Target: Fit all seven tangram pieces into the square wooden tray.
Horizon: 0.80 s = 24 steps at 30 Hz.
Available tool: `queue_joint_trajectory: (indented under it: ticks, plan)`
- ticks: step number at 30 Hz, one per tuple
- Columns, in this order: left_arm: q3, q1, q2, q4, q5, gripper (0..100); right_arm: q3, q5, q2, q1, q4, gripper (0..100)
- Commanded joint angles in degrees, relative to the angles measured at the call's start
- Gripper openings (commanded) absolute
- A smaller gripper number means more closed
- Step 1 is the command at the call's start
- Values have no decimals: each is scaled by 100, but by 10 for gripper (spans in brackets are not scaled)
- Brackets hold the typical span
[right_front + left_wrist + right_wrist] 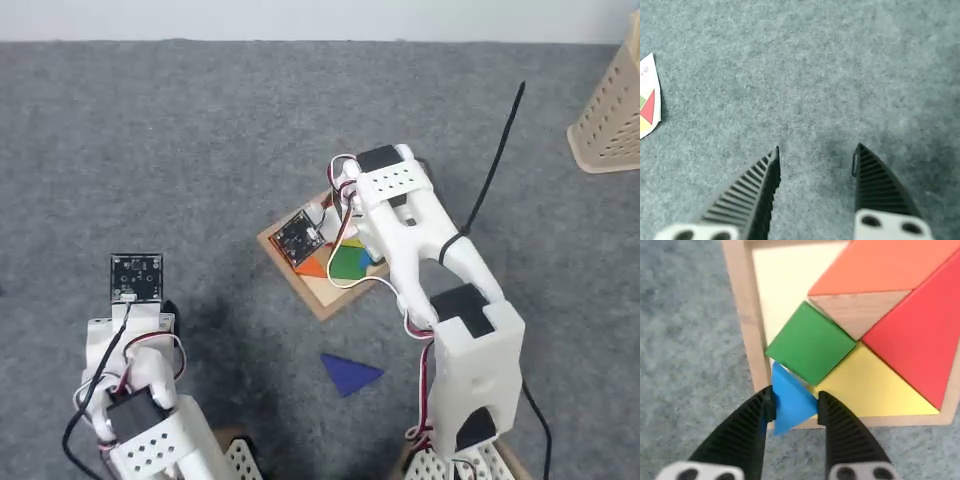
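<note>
— Where's the piece?
— My right jaws clench the small blue wooden triangle (pixel 790 402) over the corner rim of the square wooden tray (pixel 740 305). I judge it's meant for the gap beside the green wooden square (pixel 810 342).
— Room?
— Tight, with rim on one side and green on the other. My left jaws hang released over bare grey tabletop (pixel 840 75). A dark blue triangle (pixel 350 373) lies outside the tray.

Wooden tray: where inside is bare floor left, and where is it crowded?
Bare: the corner between tray wall, green square and orange piece. Crowded: by the yellow piece, where the right hand grips the blue triangle.
</note>
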Motion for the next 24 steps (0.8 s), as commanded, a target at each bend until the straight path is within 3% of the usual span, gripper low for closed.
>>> queue_joint_trajectory:
  ticks: [1,9,14,19,24]
  plan:
    - [-31,35,-53,18,-44,220,-88,-264,-110,40,84,120]
    - [-31,35,-53,18,-44,220,-88,-712,-119,57,92,197]
    - [-31,35,-53,18,-44,220,-264,-809,-136,57,57,195]
    - [-31,35,-53,9,-44,220,-1292,-2796,-136,57,374,13]
    - [-31,35,-53,0,-44,220,-2391,-4932,-136,66,1332,1]
